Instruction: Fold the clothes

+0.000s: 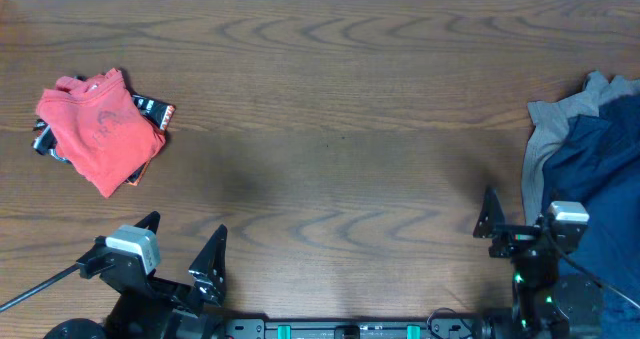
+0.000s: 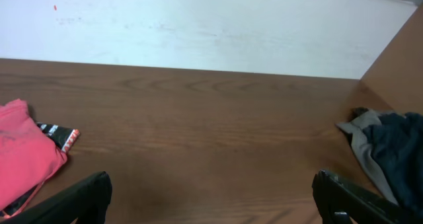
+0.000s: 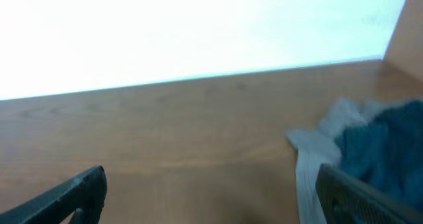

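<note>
A folded coral-red T-shirt (image 1: 100, 129) lies at the table's left on top of a dark printed garment (image 1: 155, 110). It also shows at the left edge of the left wrist view (image 2: 20, 154). A rumpled grey garment (image 1: 548, 139) and a navy-blue garment (image 1: 600, 169) lie in a pile at the right edge. My left gripper (image 1: 183, 239) is open and empty near the front edge, below and right of the red shirt. My right gripper (image 1: 522, 224) is open and empty, its right finger at the edge of the grey and navy pile (image 3: 370, 145).
The wooden table (image 1: 330, 129) runs between the two piles. A white wall (image 2: 198, 26) bounds its far edge. A brown side panel (image 2: 396, 59) stands at the right end behind the pile.
</note>
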Controlling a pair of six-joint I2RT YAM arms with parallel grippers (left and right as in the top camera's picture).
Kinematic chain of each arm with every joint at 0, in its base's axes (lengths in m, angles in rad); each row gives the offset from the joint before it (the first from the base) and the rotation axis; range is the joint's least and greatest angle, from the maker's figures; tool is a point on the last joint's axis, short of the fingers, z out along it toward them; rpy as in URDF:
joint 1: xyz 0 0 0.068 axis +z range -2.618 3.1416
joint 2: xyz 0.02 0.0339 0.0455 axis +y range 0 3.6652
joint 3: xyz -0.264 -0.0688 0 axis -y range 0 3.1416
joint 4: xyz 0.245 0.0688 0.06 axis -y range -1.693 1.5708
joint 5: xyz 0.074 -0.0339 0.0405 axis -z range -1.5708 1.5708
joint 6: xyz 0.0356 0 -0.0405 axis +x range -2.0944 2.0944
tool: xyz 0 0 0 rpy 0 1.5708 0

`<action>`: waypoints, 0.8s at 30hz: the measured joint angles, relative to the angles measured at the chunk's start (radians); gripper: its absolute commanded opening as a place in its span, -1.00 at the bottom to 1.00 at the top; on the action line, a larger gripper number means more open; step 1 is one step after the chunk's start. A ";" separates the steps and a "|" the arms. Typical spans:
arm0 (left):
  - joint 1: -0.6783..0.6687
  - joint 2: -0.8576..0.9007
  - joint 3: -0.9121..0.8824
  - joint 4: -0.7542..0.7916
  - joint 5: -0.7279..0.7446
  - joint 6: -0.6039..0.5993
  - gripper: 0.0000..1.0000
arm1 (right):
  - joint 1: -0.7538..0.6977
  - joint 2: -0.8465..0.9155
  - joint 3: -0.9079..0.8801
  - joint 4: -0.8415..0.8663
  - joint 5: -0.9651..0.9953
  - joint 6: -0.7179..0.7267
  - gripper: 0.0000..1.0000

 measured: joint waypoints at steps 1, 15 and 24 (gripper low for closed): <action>0.000 0.000 0.000 0.000 -0.001 0.000 0.96 | 0.000 0.000 -0.019 0.032 0.000 -0.006 0.99; 0.000 0.000 0.000 0.000 -0.002 0.000 0.96 | 0.000 -0.004 -0.327 0.406 -0.001 -0.051 0.99; 0.000 0.000 0.000 0.000 -0.002 0.000 0.96 | 0.000 -0.003 -0.327 0.367 -0.024 -0.087 0.99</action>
